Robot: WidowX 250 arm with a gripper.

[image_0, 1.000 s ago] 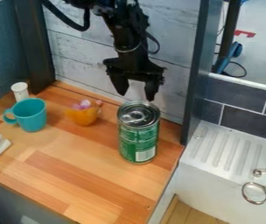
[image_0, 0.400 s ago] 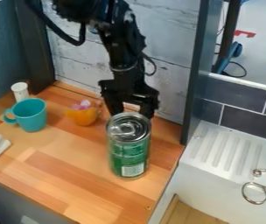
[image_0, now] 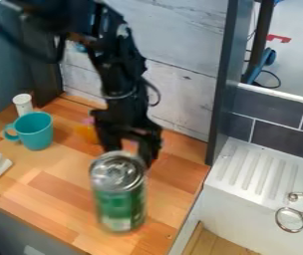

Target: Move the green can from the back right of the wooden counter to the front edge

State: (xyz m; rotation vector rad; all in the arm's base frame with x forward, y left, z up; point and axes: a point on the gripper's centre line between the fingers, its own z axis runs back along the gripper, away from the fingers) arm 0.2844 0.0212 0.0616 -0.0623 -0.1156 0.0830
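On the wooden counter [image_0: 54, 199], your black arm [image_0: 122, 84] comes down behind the upright green can [image_0: 119, 199], which is toward the near edge. Your jaws are well spread, with their tips close behind the can's upper part; you can't tell whether they touch it, and nothing looks pinched. Expect a stiff, smooth metal wall, slippery and likely heavy if full; take it around the sides at mid-height. The teal mug [image_0: 36, 132] is well apart from it.
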